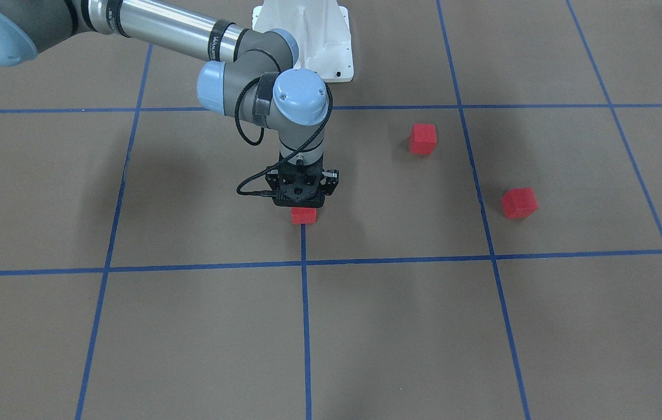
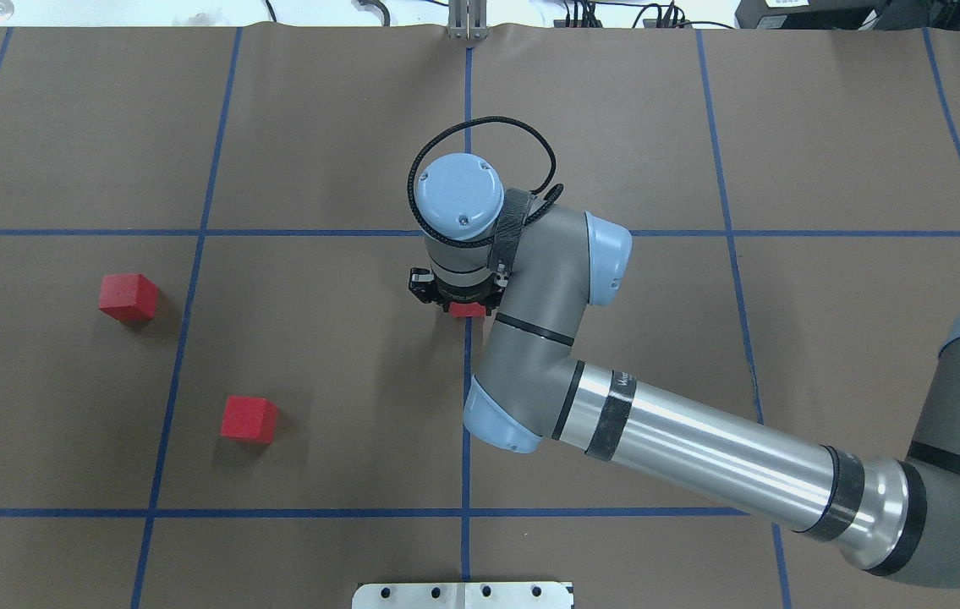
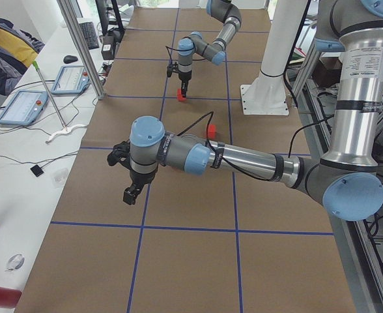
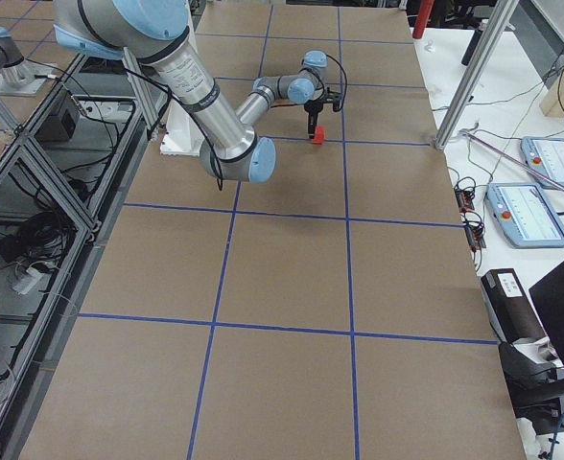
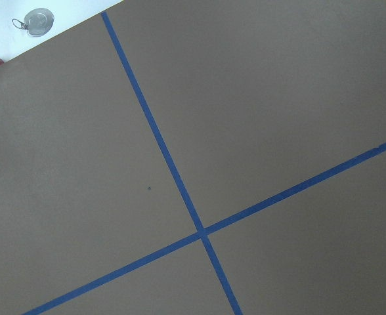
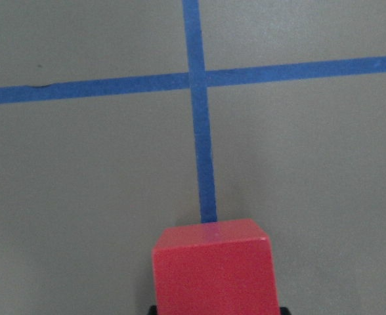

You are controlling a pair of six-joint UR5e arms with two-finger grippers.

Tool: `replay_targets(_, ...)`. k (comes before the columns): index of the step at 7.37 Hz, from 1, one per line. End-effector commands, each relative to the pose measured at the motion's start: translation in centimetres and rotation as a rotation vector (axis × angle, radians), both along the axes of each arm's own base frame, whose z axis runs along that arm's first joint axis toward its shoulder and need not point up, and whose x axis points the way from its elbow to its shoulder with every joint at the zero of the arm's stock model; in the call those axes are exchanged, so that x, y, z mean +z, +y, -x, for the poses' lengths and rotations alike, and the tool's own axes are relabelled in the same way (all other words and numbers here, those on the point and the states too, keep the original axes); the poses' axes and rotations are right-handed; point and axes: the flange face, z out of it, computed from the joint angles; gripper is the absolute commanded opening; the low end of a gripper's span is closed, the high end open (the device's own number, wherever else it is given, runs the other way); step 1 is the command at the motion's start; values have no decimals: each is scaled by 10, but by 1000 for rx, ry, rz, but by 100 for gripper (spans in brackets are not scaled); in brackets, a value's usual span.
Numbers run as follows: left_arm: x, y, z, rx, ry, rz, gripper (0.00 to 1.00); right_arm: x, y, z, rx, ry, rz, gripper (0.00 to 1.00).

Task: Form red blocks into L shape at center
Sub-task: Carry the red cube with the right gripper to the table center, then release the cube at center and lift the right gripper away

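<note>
Right hand [image 1: 303,208] pinches a block [image 1: 303,216] on the middle tape line [image 1: 306,326], mid-tabletop; second block [image 1: 423,139] and third block [image 1: 519,202] lie toward its left edge. Left hand [image 3: 130,194]: empty, but open or shut, cannot tell. A twisted release could skew the L.

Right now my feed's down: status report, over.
Right gripper shut on one red block at centre line. Left gripper far off, empty, open or shut unclear. Other two blocks loose, path clear.
</note>
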Motion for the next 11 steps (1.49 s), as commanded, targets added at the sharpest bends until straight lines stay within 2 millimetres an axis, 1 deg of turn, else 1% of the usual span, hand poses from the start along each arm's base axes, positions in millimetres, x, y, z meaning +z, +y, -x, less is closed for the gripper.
replay_targets(1,0,0,0,0,0,0,100,0,1,1,0,-1,0,66)
replay_targets(2,0,0,0,0,0,0,100,0,1,1,-1,-1,-1,86)
replay_targets(3,0,0,0,0,0,0,100,0,1,1,-5,-2,-4,97)
replay_targets(4,0,0,0,0,0,0,100,-3,1,0,-7,-7,-10,98)
replay_targets(5,0,0,0,1,0,-1,100,-10,-1,-5,-5,-19,-19,98)
replay_targets(6,-1,0,0,0,0,-2,100,-21,-13,-24,17,-44,-29,98)
replay_targets(7,-8,-3,0,0,0,-15,100,-26,-35,-47,42,-56,-37,98)
replay_targets(8,-19,-4,-3,6,4,-62,100,-22,-64,-81,46,-65,-44,99)
replay_targets(9,-20,-6,-18,22,28,-112,100,-6,-91,-131,34,-89,-46,99)
replay_targets(10,-32,-10,-63,32,64,-89,100,24,-105,-190,11,-98,-85,99)
replay_targets(11,-43,-10,-111,43,110,-78,100,63,-117,-261,22,-82,-127,99)
